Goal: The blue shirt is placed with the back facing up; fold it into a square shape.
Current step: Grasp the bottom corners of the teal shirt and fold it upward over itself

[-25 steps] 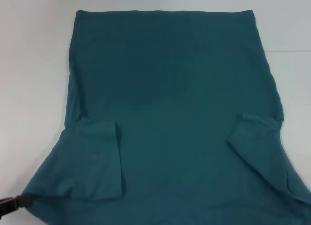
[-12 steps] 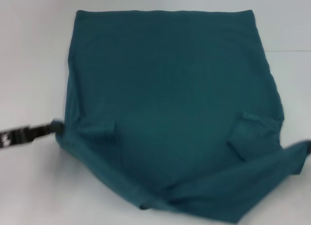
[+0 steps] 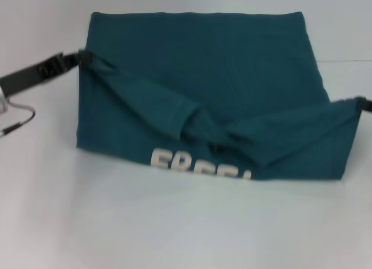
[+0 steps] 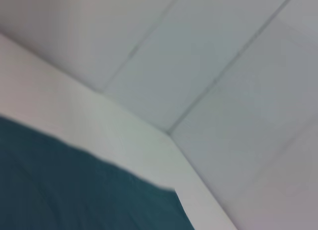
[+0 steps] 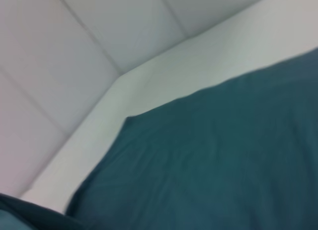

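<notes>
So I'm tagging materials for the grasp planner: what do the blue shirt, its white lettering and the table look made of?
The blue shirt looks like soft matte knit fabric, likely cotton jersey: it sags and creases between the left gripper and right gripper. The white lettering seems a flat opaque print, possibly vinyl. The table looks smooth, matte white, perhaps laminate.

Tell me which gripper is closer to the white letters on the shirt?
Roughly equal, perhaps the right. The left gripper holds the blue shirt up at its left edge; the right gripper holds its right corner, lower, nearer the white letters.
</notes>
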You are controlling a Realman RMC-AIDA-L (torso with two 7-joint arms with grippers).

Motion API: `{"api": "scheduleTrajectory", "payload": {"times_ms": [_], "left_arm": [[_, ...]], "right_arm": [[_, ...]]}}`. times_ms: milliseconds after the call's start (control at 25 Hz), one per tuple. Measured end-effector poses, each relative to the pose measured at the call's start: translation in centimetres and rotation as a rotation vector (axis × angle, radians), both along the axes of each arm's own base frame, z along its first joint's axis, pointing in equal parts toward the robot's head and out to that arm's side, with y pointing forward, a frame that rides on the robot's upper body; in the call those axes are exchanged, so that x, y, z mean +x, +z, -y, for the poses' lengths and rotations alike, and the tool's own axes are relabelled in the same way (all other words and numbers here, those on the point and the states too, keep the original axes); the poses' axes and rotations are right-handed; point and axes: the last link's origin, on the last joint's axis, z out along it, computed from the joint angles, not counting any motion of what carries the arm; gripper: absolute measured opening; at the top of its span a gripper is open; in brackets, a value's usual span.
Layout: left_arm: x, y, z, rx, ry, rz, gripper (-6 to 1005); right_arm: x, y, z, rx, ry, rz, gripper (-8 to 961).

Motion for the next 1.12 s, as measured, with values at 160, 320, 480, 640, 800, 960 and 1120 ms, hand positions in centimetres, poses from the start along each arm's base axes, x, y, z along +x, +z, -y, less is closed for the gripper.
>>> {"api": "scheduleTrajectory", "payload": {"times_ms": [160, 320, 480, 640, 800, 960, 1120], "left_arm": [[1.2, -0.3, -2.2, 0.079, 0.017, 0.009, 5], [1.9, -0.9, -4.0, 0.149, 0.048, -0.02, 5], [2.4, -1.4, -5.2, 0.223, 0.078, -0.038, 5], [2.3, -1.7, -6.0, 0.28, 0.126, -0.06, 5], [2.1, -2.4, -6.4, 0.313, 0.166, -0.088, 5], [1.9, -3.5, -6.5, 0.348, 0.192, -0.115, 5], [2.1, -3.8, -6.8, 0.38, 0.205, -0.142, 5]], "right_arm": [[-1.0, -0.4, -3.1, 0.05, -0.006, 0.09, 117], [-2.6, -1.2, -6.2, 0.082, -0.006, 0.194, 122], [-4.0, -2.1, -8.7, 0.123, -0.016, 0.302, 128], [-5.3, -2.7, -10.6, 0.159, -0.02, 0.393, 133], [-6.0, -3.2, -11.6, 0.179, -0.022, 0.452, 138], [-5.9, -4.0, -11.9, 0.194, -0.038, 0.491, 144], [-6.0, -4.2, -12.2, 0.213, -0.031, 0.521, 149]]}}
